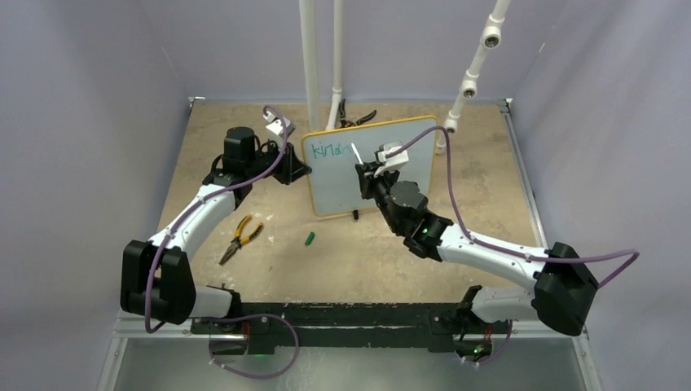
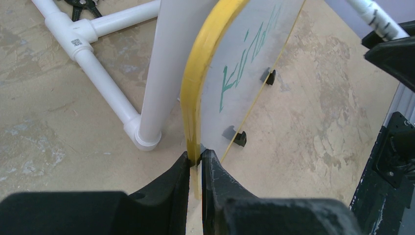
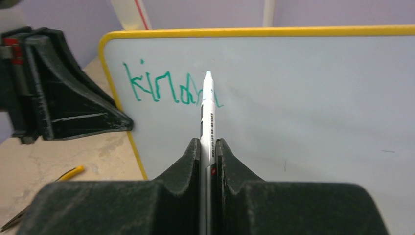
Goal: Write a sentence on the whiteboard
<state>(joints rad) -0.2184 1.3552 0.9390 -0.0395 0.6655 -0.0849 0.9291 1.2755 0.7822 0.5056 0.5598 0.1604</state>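
Whiteboard (image 1: 338, 189) stands upright, top centre of overhead view, face toward R arm for writing. L gripper (image 2: 195, 157) is clamped on board's yellow side edge, prob. to steady it vs pen pressure. R gripper (image 3: 209, 146) is closed on marker pen (image 3: 207, 105), tip at lettering; contact unclear. Sentence (image 3: 161, 90), board's upper left, unfinished: "kind" + a few strokes. Green cap (image 1: 310, 239) lies below board.

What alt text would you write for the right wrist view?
The right hand grips a white marker pen, its tip at the whiteboard beside teal lettering that begins "kind". The left hand, black, meets the board's yellow-framed left edge.
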